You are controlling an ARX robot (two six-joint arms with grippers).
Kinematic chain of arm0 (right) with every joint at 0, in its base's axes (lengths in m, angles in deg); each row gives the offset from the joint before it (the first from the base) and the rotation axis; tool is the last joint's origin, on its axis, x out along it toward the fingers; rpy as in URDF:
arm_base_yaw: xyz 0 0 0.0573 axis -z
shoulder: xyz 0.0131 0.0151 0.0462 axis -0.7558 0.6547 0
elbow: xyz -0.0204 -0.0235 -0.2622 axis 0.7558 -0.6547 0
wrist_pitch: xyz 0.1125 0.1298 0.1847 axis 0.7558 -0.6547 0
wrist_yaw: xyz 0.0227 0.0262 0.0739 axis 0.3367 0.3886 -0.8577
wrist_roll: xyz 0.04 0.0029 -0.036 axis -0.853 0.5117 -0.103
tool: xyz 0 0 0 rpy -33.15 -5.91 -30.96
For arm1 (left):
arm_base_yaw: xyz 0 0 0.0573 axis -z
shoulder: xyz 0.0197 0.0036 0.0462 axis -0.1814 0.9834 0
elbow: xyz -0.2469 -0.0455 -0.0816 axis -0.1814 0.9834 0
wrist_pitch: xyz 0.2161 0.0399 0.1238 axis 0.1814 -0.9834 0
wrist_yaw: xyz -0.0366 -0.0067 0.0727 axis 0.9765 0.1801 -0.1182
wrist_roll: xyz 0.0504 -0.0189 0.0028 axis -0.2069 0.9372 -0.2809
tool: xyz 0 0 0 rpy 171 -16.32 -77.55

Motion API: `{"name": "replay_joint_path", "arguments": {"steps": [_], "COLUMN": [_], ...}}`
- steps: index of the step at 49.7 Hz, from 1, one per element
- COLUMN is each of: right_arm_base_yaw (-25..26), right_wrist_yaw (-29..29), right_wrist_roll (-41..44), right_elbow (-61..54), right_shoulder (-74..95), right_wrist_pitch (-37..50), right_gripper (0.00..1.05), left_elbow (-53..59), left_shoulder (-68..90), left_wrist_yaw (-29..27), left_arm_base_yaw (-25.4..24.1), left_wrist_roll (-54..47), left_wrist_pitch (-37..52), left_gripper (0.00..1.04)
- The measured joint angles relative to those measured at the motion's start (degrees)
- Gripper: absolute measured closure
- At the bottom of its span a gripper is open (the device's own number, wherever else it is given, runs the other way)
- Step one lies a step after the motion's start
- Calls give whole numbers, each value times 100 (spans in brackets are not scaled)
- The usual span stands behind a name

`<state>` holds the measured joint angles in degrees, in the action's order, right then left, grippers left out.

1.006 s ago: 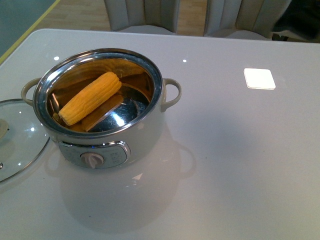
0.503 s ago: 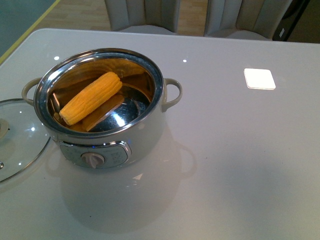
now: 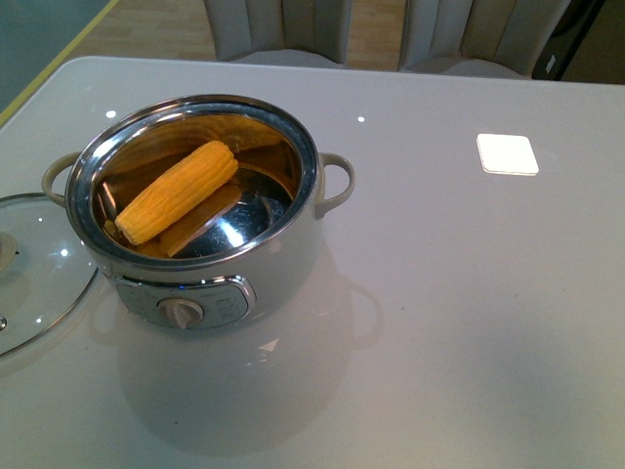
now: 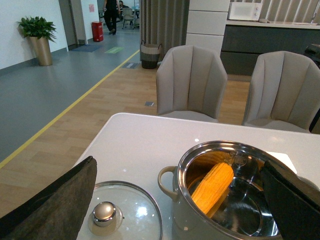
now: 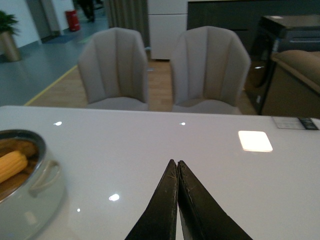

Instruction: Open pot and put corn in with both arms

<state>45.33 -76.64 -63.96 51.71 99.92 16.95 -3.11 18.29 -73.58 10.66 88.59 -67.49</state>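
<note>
Nothing on the bench (image 3: pixel 469 322) has shifted: corn (image 3: pixel 177 191) lies diagonally inside the open pot (image 3: pixel 205 283), nearer the wide-open left gripper (image 4: pixel 175 200); right gripper (image 5: pixel 177 167) closed, empty.

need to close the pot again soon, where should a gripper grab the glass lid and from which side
Take the round glass lid by its small shiny metal knob, coming straight down from above. It lies flat on the white table beside the cream-white electric pot, knob up, so the knob is the only raised part; the thin rim sits flush and offers fingers little hold.
</note>
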Motion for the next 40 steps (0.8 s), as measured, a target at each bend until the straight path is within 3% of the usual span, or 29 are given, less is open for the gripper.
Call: {"name": "replay_joint_path", "arguments": {"steps": [6, 21, 27, 40], "right_arm_base_yaw": [326, 356, 358, 358], "right_wrist_yaw": [-127, -168, -168, -168], "right_wrist_roll": [2, 2, 4, 4], "right_elbow": [-59, -61, -59, -59], "right_shoulder": [-175, -669, -1397, -1624], "right_wrist_pitch": [33, -452, -1353, -1449], "right_gripper": [103, 103, 103, 103], "left_elbow": [0, 0, 0, 0], "left_shoulder": [0, 0, 0, 0], "left_wrist_yaw": [-2, 0, -2, 0], "left_arm_base_yaw": [0, 0, 0, 0], "left_wrist_roll": [0, -2, 0, 0], "left_wrist_pitch": [0, 0, 0, 0], "left_gripper": [7, 7, 7, 7]}}
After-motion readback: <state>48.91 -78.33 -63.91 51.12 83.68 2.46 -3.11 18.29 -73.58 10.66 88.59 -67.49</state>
